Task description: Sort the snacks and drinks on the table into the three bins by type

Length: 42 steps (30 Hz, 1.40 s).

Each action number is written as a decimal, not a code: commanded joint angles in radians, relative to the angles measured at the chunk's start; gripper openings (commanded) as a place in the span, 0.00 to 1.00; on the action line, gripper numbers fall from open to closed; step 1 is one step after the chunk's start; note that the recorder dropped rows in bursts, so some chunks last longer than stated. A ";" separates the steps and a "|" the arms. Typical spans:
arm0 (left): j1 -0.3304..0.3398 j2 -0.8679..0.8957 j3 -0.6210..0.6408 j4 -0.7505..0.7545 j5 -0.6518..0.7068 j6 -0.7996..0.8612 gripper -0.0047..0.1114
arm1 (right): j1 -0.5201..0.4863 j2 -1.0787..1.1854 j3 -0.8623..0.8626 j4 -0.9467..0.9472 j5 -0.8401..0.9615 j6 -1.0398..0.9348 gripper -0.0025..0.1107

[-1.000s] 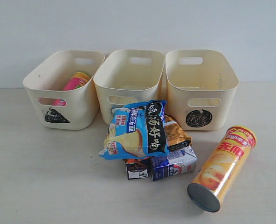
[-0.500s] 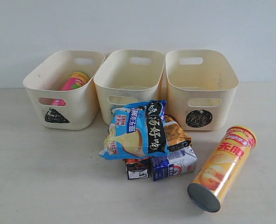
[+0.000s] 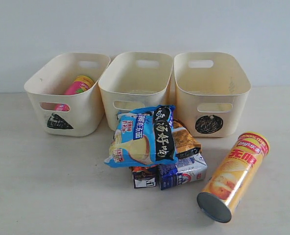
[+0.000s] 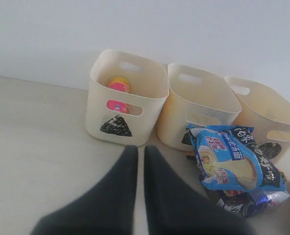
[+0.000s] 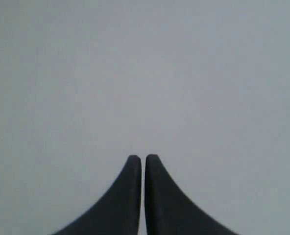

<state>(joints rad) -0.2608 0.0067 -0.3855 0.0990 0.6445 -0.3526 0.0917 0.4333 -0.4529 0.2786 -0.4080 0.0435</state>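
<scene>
Three cream bins stand in a row on the table (image 3: 37, 186). The triangle bin (image 3: 61, 95) holds the pink tube (image 3: 77, 86); the middle bin (image 3: 135, 85) and the circle bin (image 3: 211, 93) look empty. The blue-black bag (image 3: 142, 137) lies over the orange-brown bag (image 3: 184, 139), the orange-and-black box (image 3: 145, 177) and the blue-and-white carton (image 3: 184, 172). The yellow-orange tube (image 3: 233, 175) lies at the right. My left gripper (image 4: 140, 148) is shut and empty, short of the triangle bin (image 4: 125, 105). My right gripper (image 5: 143, 157) is shut, facing a blank wall.
A plain grey wall (image 3: 145, 29) rises right behind the bins. The bins stand almost touching one another. Neither arm shows in the exterior view.
</scene>
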 commanded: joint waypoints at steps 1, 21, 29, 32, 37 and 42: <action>0.001 -0.007 0.015 -0.001 -0.030 0.032 0.08 | -0.003 0.153 -0.110 0.005 0.087 0.040 0.02; 0.001 0.092 0.197 0.020 -0.416 0.070 0.08 | 0.001 0.785 -0.466 0.710 1.217 -0.585 0.02; 0.001 0.129 0.197 0.020 -0.420 0.070 0.08 | 0.140 0.933 -0.466 0.752 1.151 -0.602 0.23; 0.001 0.129 0.197 0.020 -0.420 0.070 0.08 | 0.198 0.993 -0.466 0.752 1.066 -0.593 0.52; 0.001 0.129 0.197 0.020 -0.420 0.070 0.08 | 0.222 1.107 -0.466 0.785 1.004 -0.543 0.74; 0.001 0.129 0.197 0.020 -0.420 0.070 0.08 | 0.222 1.208 -0.466 0.871 1.019 -0.578 0.74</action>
<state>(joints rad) -0.2608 0.1310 -0.1907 0.1310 0.2321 -0.2865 0.3099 1.5985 -0.9137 1.0953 0.6079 -0.5062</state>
